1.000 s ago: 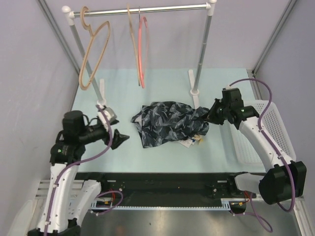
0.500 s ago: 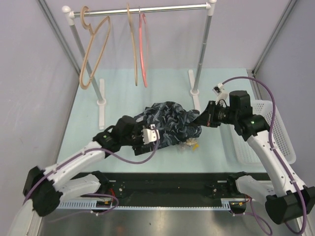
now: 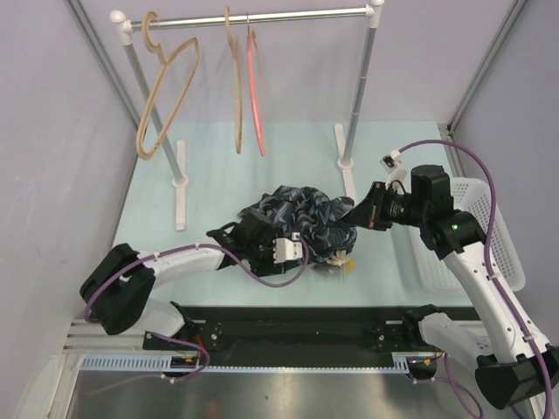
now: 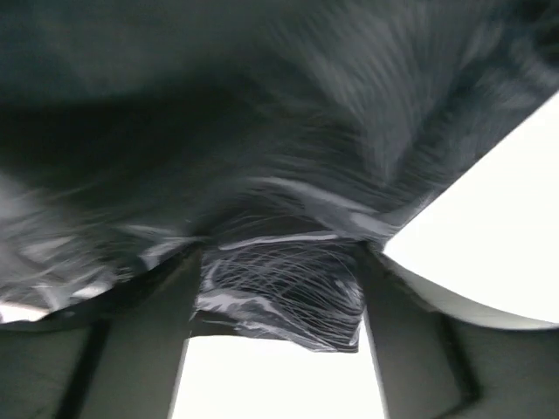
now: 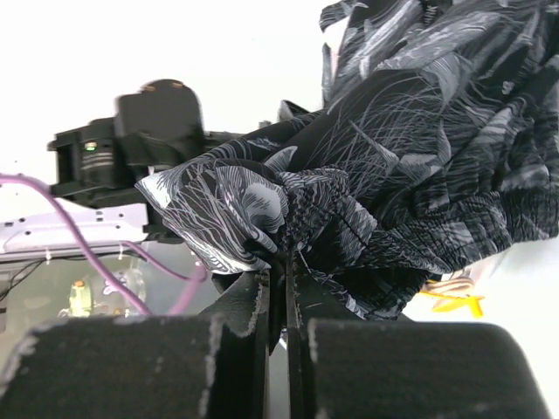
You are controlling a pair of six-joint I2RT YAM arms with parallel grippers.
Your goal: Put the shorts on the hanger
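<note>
The navy leaf-print shorts (image 3: 306, 214) lie bunched in the middle of the table, with the yellow tag (image 3: 347, 263) at their near right edge. My right gripper (image 3: 362, 215) is shut on the right edge of the shorts (image 5: 410, 148), with fabric pinched between the closed fingers (image 5: 262, 314). My left gripper (image 3: 281, 249) is at the near edge of the shorts. Its fingers (image 4: 144, 340) stand wide apart, with a fold of the fabric (image 4: 279, 288) hanging between them. The pink-red hanger (image 3: 256, 87) hangs on the rail at the back.
Two tan wooden hangers (image 3: 162, 96) (image 3: 234, 83) hang left of the pink one on the metal rail (image 3: 262, 17). The rack's posts and white feet (image 3: 180, 183) (image 3: 346, 166) stand behind the shorts. A white basket (image 3: 476, 236) sits at the right edge.
My left arm swung in from the left side of the table to the shorts' near edge. The shorts stayed bunched in the middle of the table. My right gripper kept its hold.
</note>
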